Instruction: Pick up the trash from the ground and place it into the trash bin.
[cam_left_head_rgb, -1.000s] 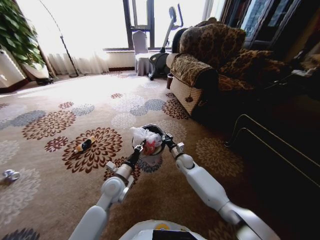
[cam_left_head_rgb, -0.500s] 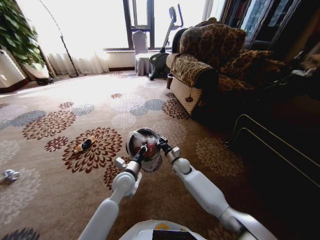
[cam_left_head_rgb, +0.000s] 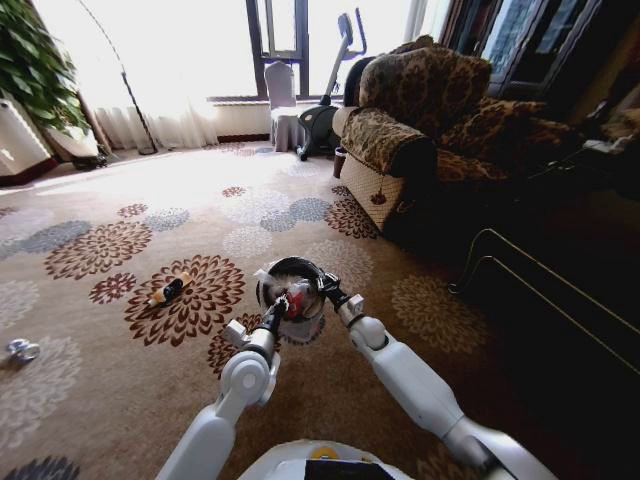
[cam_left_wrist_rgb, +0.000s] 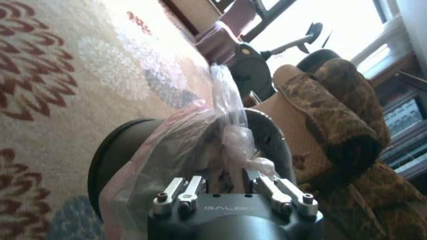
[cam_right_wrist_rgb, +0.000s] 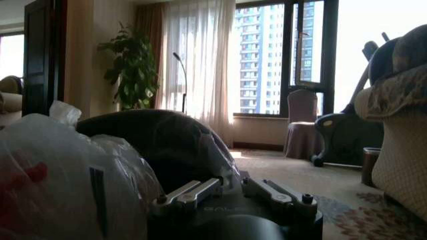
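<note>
while both tools hover at the trash bin (cam_left_head_rgb: 291, 288) on the carpet, left tool (cam_left_head_rgb: 281, 304) opening at its liner, right tool (cam_left_head_rgb: 322, 287) unclear, a yellow-black packet (cam_left_head_rgb: 168, 290) and foil ball (cam_left_head_rgb: 19, 350) remain on the floor.

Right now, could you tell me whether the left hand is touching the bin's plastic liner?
Touching. In the left wrist view, the left hand has a gathered twist of the liner loose between its opening fingers, over the trash bin. The head view agrees.
</note>
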